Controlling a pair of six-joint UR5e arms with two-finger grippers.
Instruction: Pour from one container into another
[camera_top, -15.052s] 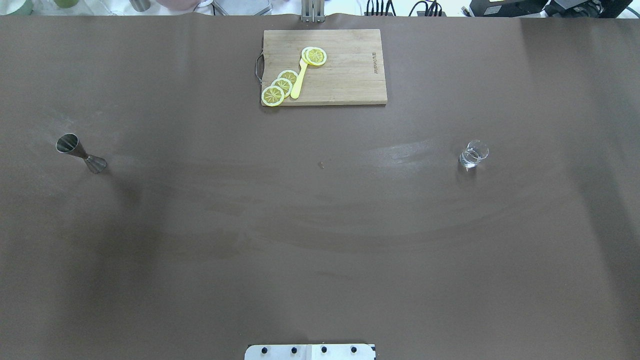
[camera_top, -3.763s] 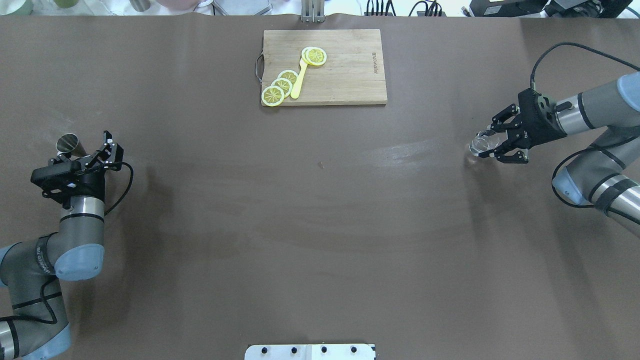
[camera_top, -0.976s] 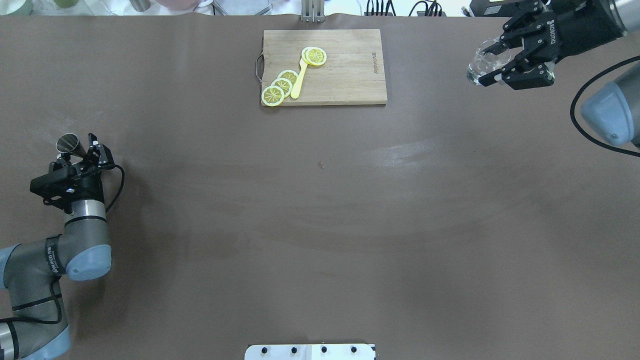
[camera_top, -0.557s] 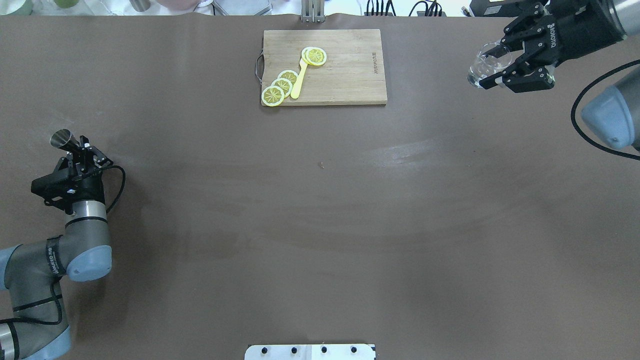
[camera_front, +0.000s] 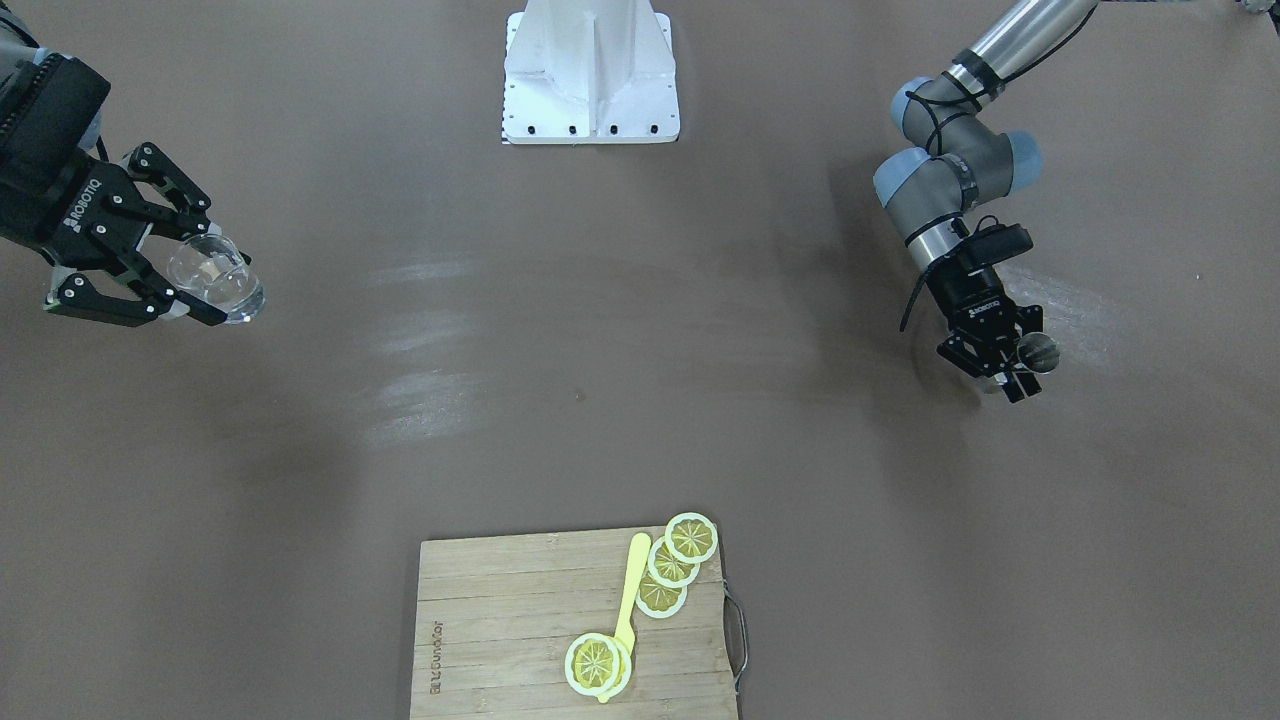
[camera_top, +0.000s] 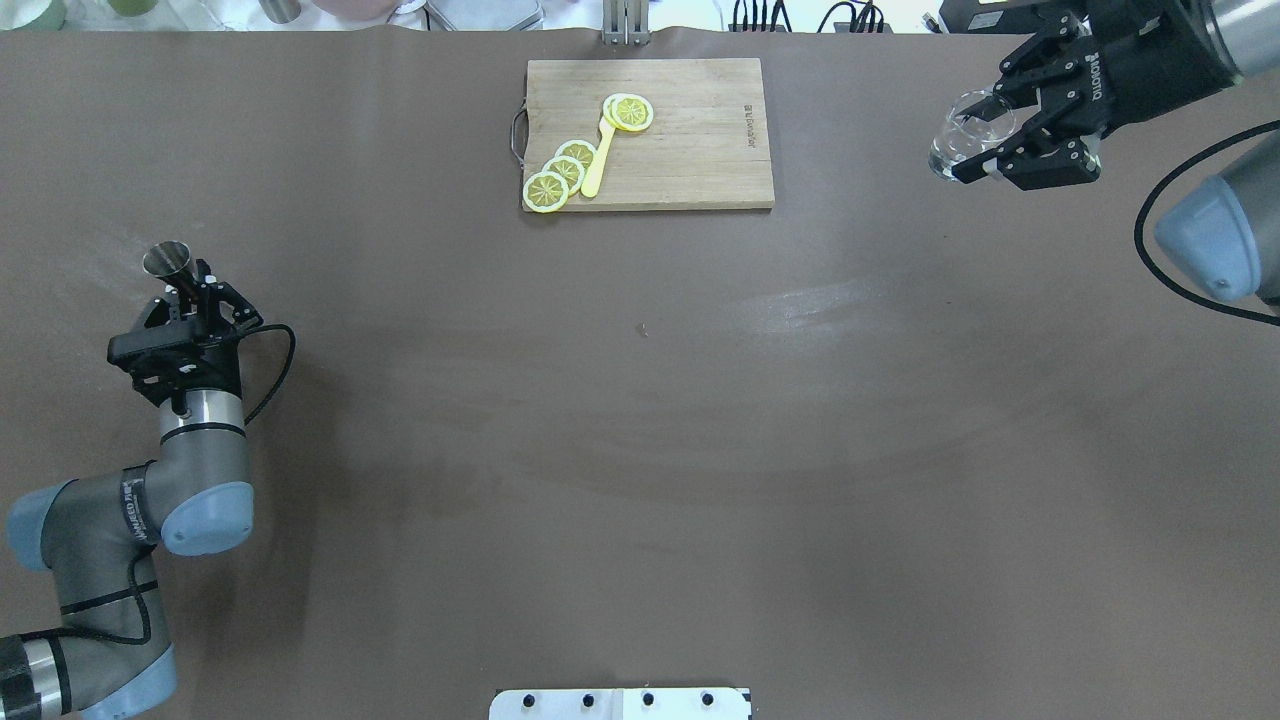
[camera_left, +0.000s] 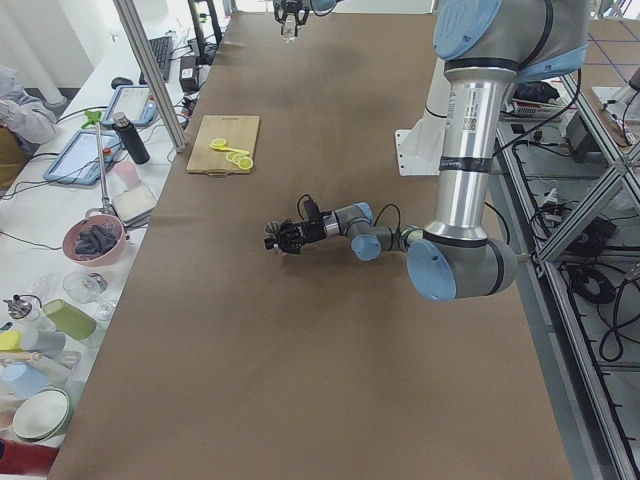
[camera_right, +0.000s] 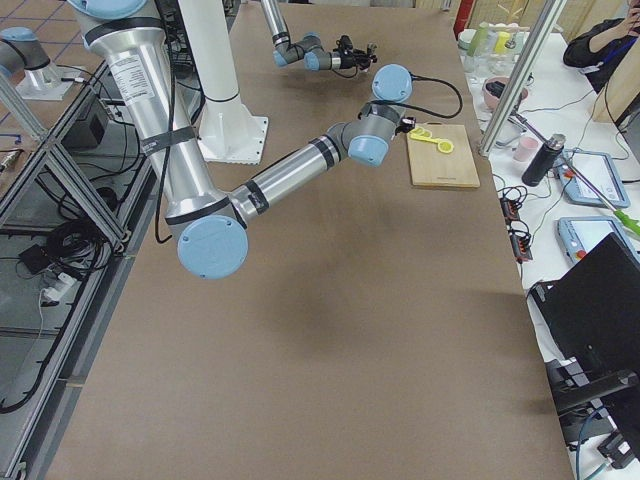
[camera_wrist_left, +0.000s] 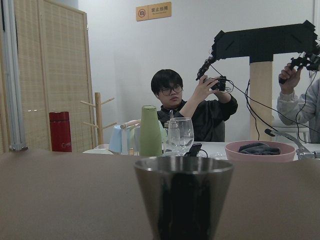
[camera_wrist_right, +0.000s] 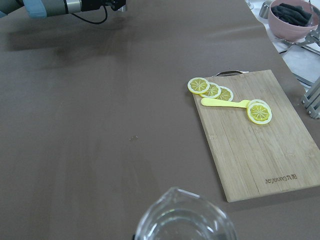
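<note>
The clear glass cup (camera_top: 962, 141) hangs well above the far right of the table, and my right gripper (camera_top: 985, 140) is shut on it. The front-facing view shows the same cup (camera_front: 215, 275) between that gripper's (camera_front: 195, 280) fingers, and its rim (camera_wrist_right: 185, 220) fills the bottom of the right wrist view. At the left side, my left gripper (camera_top: 190, 290) is shut on the waist of the grey metal jigger (camera_top: 167, 259), which stands upright. The jigger (camera_front: 1038, 352) also shows beside that gripper (camera_front: 1008, 368), and its upper cone (camera_wrist_left: 183, 195) looms close in the left wrist view.
A wooden cutting board (camera_top: 690, 140) with several lemon slices (camera_top: 565, 170) and a yellow utensil lies at the far middle of the table. The robot's white base (camera_front: 590, 70) sits at the near middle edge. Brown cloth covers the table between the arms.
My left gripper has swung right and slightly away with the jigger in it. The right gripper with the glass has shifted a little left, high above the table.
</note>
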